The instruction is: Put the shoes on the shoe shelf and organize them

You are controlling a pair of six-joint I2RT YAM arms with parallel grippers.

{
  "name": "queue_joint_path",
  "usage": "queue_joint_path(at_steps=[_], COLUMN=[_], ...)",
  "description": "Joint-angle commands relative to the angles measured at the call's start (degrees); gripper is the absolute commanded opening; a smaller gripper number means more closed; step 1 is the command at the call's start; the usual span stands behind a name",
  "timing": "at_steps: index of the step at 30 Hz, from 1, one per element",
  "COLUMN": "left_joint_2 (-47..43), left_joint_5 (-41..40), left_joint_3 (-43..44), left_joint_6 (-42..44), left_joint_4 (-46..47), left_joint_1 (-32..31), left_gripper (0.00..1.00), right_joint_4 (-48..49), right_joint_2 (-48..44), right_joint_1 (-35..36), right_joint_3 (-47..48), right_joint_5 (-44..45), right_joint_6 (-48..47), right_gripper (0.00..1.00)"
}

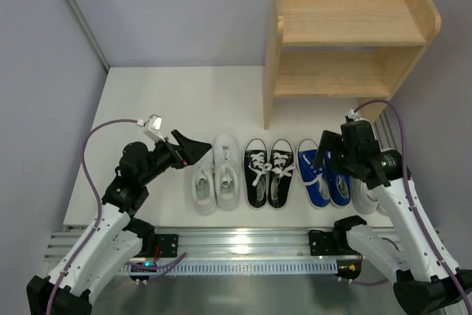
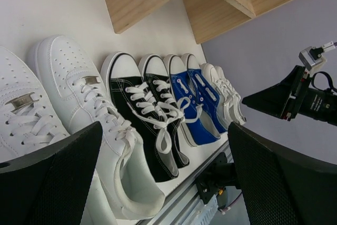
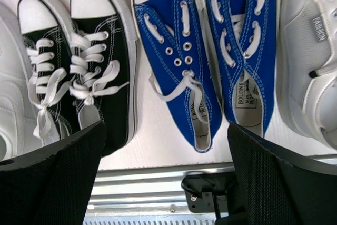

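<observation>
While all four pairs stand toe-away in one row on the white table [image 1: 162, 108], the wooden shoe shelf [image 1: 346, 35] stands at the far right corner, against the grey wall, close behind the row. From left to right there are the white leather low-tops [image 1: 215, 178], the black canvas sneakers [image 1: 268, 171] with white toe caps, the blue canvas sneakers [image 1: 323, 175] and the smaller white lace-ups [image 1: 363, 195], which the right arm partly hides in the top view. Each pair is just beside the next one, and a metal rail [image 1: 243, 237] runs along the near edge behind the heels. On the insole of one blue shoe the word "BOLONE" [image 3: 243, 96] can be read; a grey tab [image 3: 319, 29] on a small white shoe has letters like "FABINON", but I am not sure of them. The left gripper [image 1: 200, 150] hangs above the white low-tops, jaws spread wide and holding nothing. The right gripper [image 1: 328, 158] hangs above the blue pair, also spread wide with nothing between the fingers.
</observation>
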Motion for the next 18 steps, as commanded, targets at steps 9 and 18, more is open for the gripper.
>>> queue_joint_path(at_steps=[9, 18], left_joint_2=[1.47, 5.09], left_joint_5=[0.94, 3.94], left_joint_3=[0.32, -0.38], left_joint_6=[-0.80, -2.56], left_joint_4=[0.95, 5.60], left_joint_1=[0.09, 0.00], left_gripper=[1.00, 1.00], right_joint_4=[-10.88, -6.32], right_joint_2=[16.17, 15.21], right_joint_1=[-0.81, -14.43], right_joint_3=[9.53, 8.22], right_joint_5=[23.47, 14.07], right_joint_6=[2.10, 2.88], right_gripper=[0.97, 0.97])
